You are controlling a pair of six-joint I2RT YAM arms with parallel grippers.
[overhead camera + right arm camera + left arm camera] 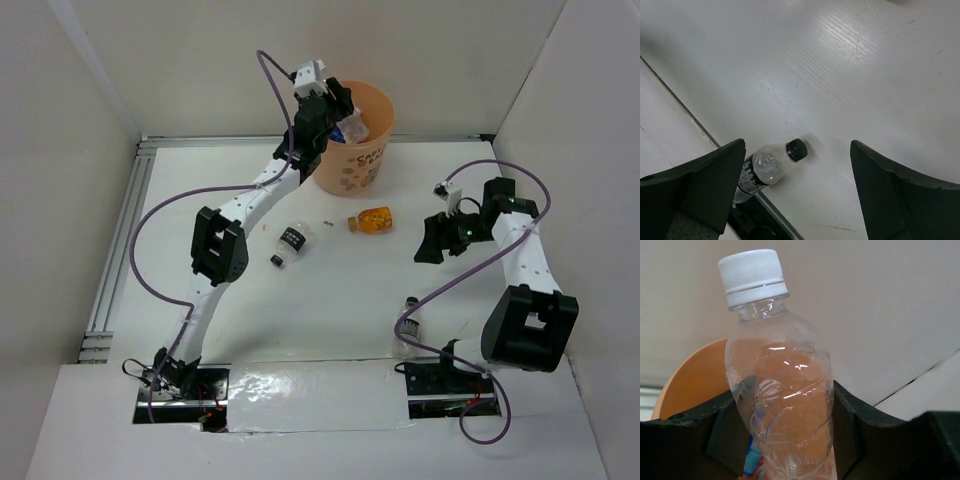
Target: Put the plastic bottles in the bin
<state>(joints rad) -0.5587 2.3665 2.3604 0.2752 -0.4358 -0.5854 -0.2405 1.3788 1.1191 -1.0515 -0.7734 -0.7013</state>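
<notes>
Clear, ribbed plastic with a white cap, one bottle (780, 405) was clamped in the left end effector (333, 108) at the tapered orange bin (365, 165) rim. The right end effector (428, 243) was spread wide, empty, above a black-capped bottle (765, 167) laid on the tabletop (865, 60).

clear bottle (780, 405) base cropped, tiny speck (327, 222) unidentifiable

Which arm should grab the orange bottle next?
Right. The right gripper is open and nearer the orange bottle; the left gripper is shut on a clear bottle over the bin.
</notes>
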